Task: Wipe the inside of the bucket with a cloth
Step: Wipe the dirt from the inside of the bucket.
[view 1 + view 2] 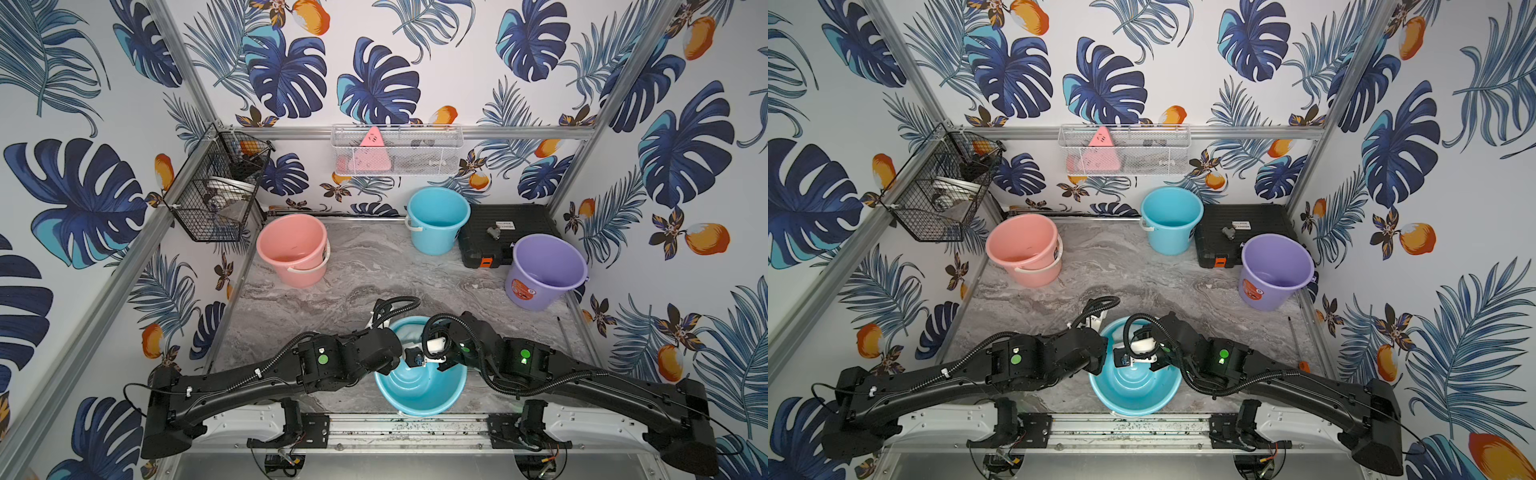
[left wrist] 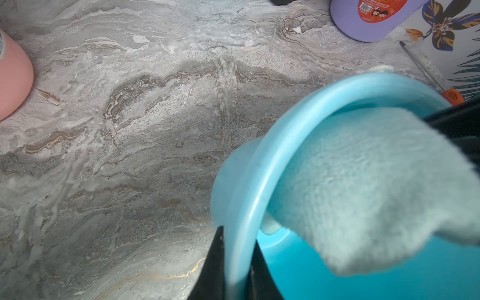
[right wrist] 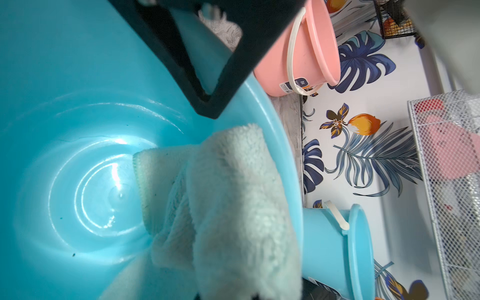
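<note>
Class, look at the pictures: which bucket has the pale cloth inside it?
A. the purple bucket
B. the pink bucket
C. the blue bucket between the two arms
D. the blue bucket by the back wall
C: in the right wrist view the cloth drapes down the inner wall of that blue bucket.

I count four buckets on the surface (image 1: 357, 274): two blue ones, the near blue bucket (image 1: 415, 399) and the far blue bucket (image 1: 434, 239), plus one pink bucket (image 1: 299, 272) and one purple bucket (image 1: 536, 295). One cloth (image 3: 233, 207). Two wire baskets on the walls, a black basket (image 1: 199, 224) and a white basket (image 1: 436, 162). One black case (image 1: 528, 220), one screwdriver (image 2: 426, 70), and two robot arms, the left arm (image 1: 232, 382) and the right arm (image 1: 602, 382).
</note>
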Robot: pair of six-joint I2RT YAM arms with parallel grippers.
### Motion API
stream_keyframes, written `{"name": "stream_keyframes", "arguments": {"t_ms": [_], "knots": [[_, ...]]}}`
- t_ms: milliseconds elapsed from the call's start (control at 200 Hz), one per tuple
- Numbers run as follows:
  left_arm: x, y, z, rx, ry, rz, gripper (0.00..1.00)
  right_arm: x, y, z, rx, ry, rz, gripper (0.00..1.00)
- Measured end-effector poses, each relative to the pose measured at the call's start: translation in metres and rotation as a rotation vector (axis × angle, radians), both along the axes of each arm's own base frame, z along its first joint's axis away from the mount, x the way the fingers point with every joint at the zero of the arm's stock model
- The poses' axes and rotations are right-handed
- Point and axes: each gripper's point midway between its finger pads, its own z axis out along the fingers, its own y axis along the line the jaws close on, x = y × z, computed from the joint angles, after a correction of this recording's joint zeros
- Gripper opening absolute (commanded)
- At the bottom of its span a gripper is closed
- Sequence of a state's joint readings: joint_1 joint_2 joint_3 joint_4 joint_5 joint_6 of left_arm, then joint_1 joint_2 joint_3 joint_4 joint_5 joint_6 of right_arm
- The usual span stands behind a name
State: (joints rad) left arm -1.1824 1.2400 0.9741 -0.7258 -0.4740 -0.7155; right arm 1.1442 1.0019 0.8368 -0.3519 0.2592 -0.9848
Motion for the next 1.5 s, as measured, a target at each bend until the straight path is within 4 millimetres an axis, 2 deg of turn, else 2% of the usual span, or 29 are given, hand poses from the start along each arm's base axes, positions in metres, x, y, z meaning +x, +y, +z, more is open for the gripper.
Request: {"name": "stream_keyframes", "arguments": {"t_ms": [130, 265, 435, 550, 1011, 1306, 1411, 1501], "knots": [[0.0, 0.001, 0.0, -0.001, 0.0, 0.0, 0.0, -0.003, -0.008, 0.013, -0.044, -0.032, 0.002, 0.0], [0.0, 0.001, 0.0, 0.0, -0.001, 0.001, 0.0, -0.003, -0.013, 0.008, -0.126, -0.051, -0.001, 0.0], [0.0, 0.001, -0.001, 0.0, 0.0, 0.001, 0.0, -0.001, -0.018, -0.018, -0.242, -0.044, -0.007, 0.0], [0.0, 0.001, 0.0, -0.002, 0.0, 0.001, 0.0, 0.0, -0.019, -0.046, -0.328, -0.024, -0.006, 0.0], [-0.001, 0.003, -0.001, -0.003, 0.004, 0.012, 0.0, 0.003, -0.003, -0.13, -0.443, 0.058, -0.005, 0.0], [0.0, 0.01, -0.004, 0.021, 0.003, 0.029, 0.0, 0.004, 0.01, -0.166, -0.409, 0.123, -0.028, 0.0], [0.0, 0.012, -0.003, 0.02, -0.001, 0.04, 0.0, 0.004, 0.015, -0.17, -0.382, 0.14, -0.04, 0.0], [0.0, 0.013, -0.002, 0.014, 0.0, 0.045, 0.0, 0.003, 0.017, -0.163, -0.354, 0.149, -0.047, 0.0]]}}
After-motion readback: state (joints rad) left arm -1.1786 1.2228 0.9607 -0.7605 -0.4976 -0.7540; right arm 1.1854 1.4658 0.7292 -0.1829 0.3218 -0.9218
